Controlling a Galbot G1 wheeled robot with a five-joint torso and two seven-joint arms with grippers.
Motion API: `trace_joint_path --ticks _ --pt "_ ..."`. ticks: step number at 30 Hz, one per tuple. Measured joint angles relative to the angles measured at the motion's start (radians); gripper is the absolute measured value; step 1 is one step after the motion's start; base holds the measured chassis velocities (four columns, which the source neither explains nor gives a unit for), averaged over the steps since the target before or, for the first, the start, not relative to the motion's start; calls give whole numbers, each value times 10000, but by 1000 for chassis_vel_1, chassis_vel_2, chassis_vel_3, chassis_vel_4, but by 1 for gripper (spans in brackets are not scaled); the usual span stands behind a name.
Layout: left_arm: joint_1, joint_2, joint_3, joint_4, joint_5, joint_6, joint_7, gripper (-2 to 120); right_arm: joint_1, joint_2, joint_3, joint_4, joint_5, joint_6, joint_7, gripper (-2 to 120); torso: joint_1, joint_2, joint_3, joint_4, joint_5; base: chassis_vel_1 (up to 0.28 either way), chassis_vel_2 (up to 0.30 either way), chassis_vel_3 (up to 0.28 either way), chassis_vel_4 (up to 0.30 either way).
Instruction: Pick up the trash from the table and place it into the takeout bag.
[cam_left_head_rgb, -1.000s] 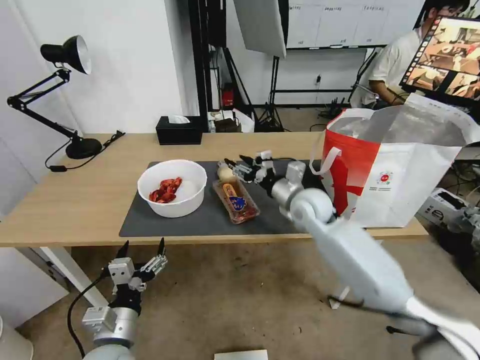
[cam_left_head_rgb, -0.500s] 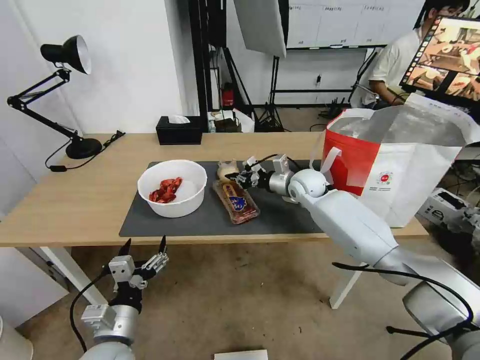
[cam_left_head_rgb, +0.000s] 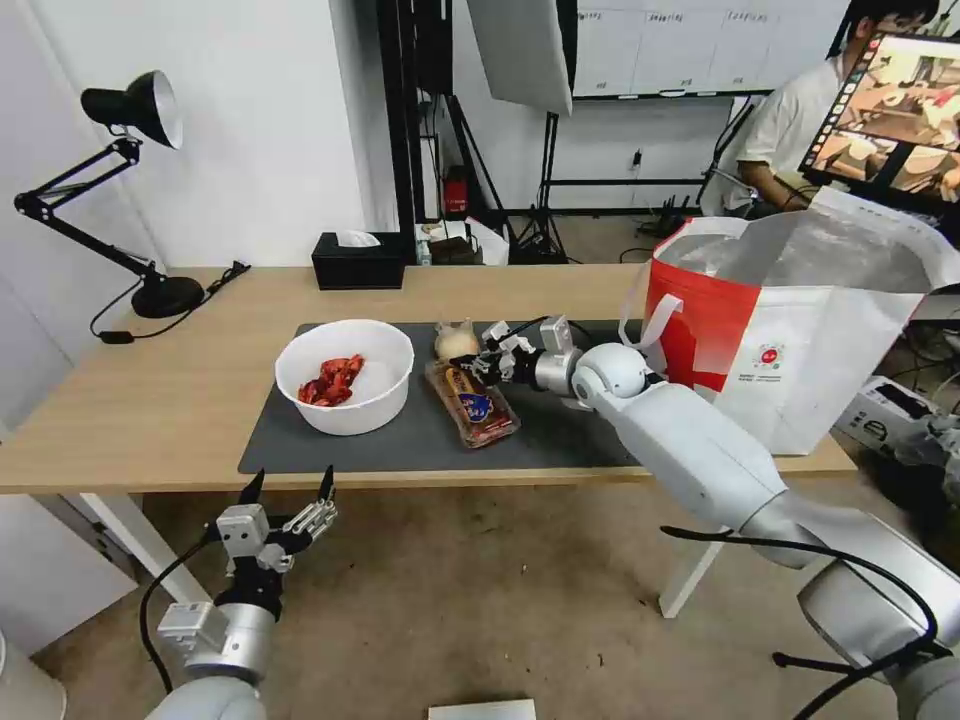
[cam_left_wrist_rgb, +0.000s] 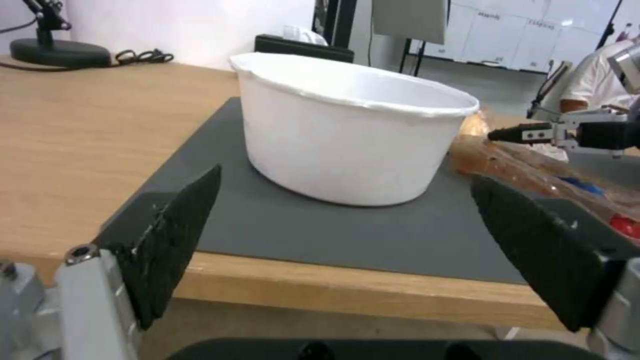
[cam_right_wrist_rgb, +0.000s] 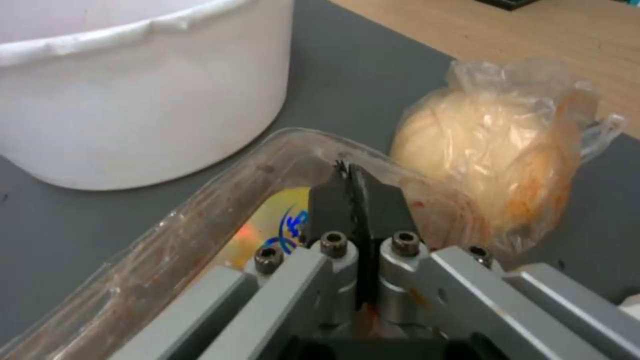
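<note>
Now the right pincer (cam_right_wrist_rgb: 352, 200) is clenched on the rim of the clear plastic tray (cam_left_head_rgb: 472, 402), at the end nearest the small bag with its beige lump (cam_right_wrist_rgb: 493, 150). The tray lies on the desk's grey mat (cam_left_head_rgb: 400, 440), at 3 o'clock from the white bowl (cam_left_head_rgb: 345, 375). I judge the next move needs a level lift toward the takeout bag (cam_left_head_rgb: 790, 330), further out at 3 o'clock. The left pincer (cam_left_head_rgb: 285, 492) hangs released in front of the desk edge.

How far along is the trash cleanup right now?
Nothing looks bagged yet. In hand: the right pincer is shut on the rim of the clear tray. Left: the white bowl and small bag sit on the mat. The left pincer waits open in front of the table.
</note>
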Motion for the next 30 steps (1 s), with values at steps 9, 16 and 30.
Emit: trace_joint_path --ticks 9,16,30 --pt "-43 181 -39 -4 -184 3 11 100 -55 -142 -150 150 27 -98 75 0 0 0 0 0 0 0 0 0 0" --pt "-45 316 -40 -97 -478 12 65 100 -48 -200 -261 320 82 -143 142 0 0 0 0 0 0 0 0 0 0" --pt "-99 775 70 -603 -2327 802 45 100 -25 -476 -424 662 297 -168 331 0 0 0 0 1 0 0 0 0 0"
